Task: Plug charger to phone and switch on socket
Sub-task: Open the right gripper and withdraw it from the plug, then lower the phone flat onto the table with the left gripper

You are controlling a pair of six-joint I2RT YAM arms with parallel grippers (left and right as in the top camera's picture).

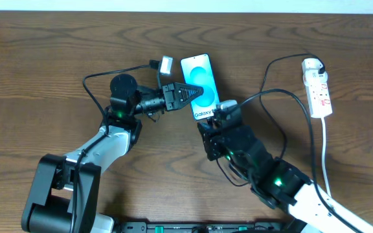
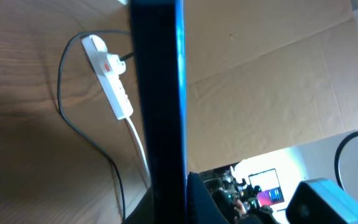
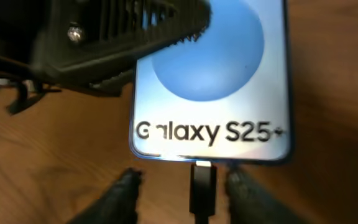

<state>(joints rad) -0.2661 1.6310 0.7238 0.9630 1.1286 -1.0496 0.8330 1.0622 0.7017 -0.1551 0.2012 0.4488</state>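
The left hand [image 1: 193, 92] clamps the phone [image 1: 196, 68] at centre frame. The right hand [image 3: 184, 186] stands open astride the charger [image 3: 202, 186] tip at the phone's lower edge.

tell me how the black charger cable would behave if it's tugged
Probably floppy: the charger cable lies in loose curves. Likely light, being thin. Its connector tip sits at the phone, so a tug might unseat it.
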